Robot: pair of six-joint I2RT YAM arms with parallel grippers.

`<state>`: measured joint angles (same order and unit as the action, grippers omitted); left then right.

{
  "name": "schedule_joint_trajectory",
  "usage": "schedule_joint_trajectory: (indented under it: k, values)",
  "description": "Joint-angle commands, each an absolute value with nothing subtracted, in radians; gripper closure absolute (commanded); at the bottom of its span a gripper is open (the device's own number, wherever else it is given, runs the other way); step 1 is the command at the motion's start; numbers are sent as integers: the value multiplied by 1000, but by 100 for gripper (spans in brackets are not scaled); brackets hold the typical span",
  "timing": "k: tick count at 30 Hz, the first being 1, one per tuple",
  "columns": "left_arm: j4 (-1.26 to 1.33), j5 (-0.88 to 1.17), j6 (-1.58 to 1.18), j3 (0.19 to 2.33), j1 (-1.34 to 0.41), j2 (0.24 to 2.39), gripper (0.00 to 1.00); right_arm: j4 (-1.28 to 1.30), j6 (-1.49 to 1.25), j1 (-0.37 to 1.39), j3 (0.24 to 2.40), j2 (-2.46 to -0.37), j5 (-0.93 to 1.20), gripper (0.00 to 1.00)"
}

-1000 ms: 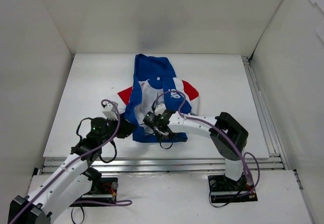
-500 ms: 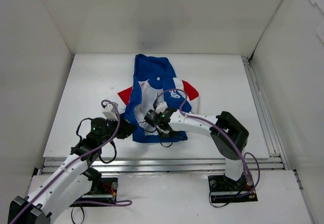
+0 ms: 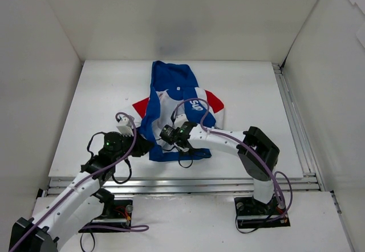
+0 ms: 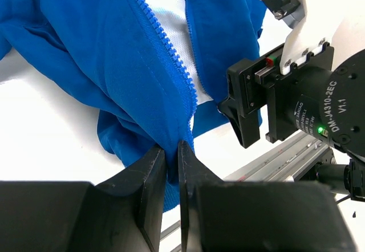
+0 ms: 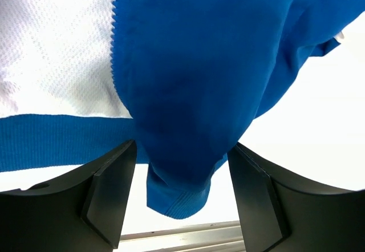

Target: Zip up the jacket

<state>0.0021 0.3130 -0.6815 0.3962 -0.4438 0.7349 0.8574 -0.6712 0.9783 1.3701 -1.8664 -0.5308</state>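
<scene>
The blue jacket [image 3: 174, 101] lies open at the table's middle, with white lining and red sleeve panels showing. My left gripper [image 3: 146, 145] is at its lower left hem. In the left wrist view it [image 4: 171, 154] is shut on the blue hem at the foot of the zipper teeth [image 4: 166, 55]. My right gripper [image 3: 166, 134] sits over the lower front panel, close to the left one. In the right wrist view it [image 5: 182, 169] is open, with a fold of blue fabric [image 5: 194, 92] between its fingers and the white mesh lining [image 5: 57, 47] to the left.
Aluminium rails run along the table's front edge [image 3: 182, 181] and right side [image 3: 288, 109]. White walls enclose the table on three sides. The right gripper's body [image 4: 296, 109] is close beside the left fingers.
My right gripper has risen slightly. The left gripper has kept its hold.
</scene>
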Motion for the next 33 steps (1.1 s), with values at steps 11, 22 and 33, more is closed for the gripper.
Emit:
schedule_joint_trajectory:
  k: [11,22,33]
  values:
    - [38,318,-686,423,-439,729,90,946,-732,1006,1419,-1881,-621,41]
    - [18,305,-687,422,-439,709,90,951,-738,1025,1428,-1924,-612,44]
    - [8,302,-692,422,-439,698,90,899,-680,994,1416,-1922,-588,85]
